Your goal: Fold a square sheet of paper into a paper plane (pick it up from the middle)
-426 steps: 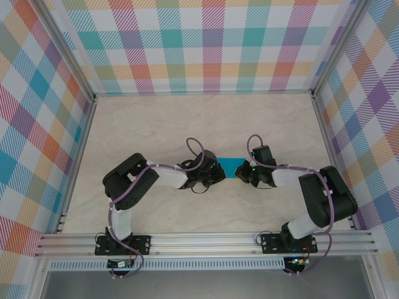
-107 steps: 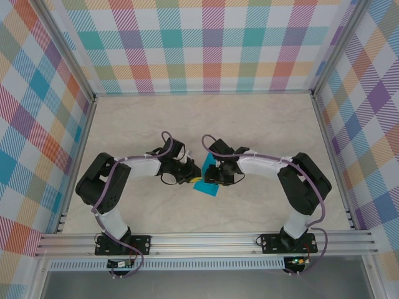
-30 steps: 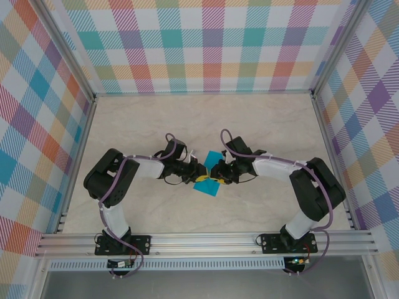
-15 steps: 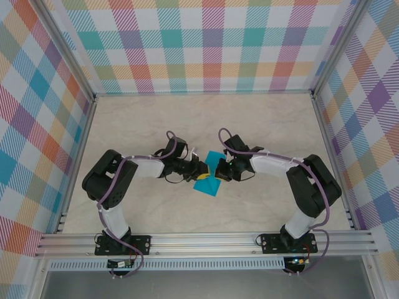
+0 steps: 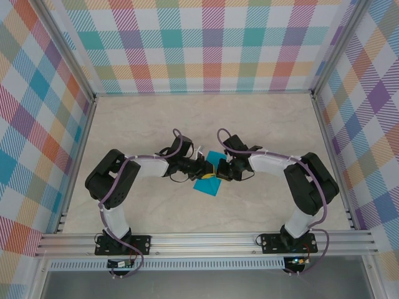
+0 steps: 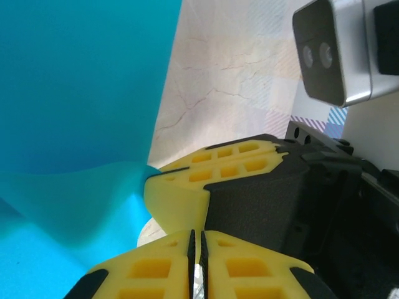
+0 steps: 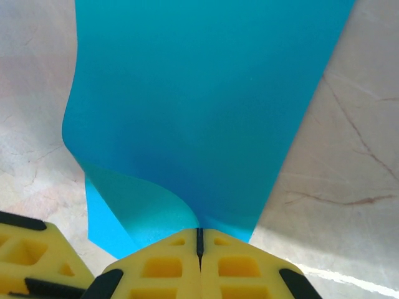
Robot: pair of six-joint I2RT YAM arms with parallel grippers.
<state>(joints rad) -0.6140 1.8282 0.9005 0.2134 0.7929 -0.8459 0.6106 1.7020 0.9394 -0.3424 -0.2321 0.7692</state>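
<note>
**Closed in from both sides**

Top external: finds the square sheet of paper lying mid-bench, between left gripper and right gripper, with tips nearly meeting over its far half.

Left wrist: left gripper slightly open; cannot tell whether any paper is caught. Sheet off to the tips' left.

Right wrist: right gripper pinching a curled-up edge of the sheet, its long axis running straight ahead. Judged the better-placed arm for the coming fold.

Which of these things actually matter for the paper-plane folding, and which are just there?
In the job: teal paper sheet; left claw; right claw, shut on the sheet.
Just there: table; checked walls; metal frame rail.
</note>
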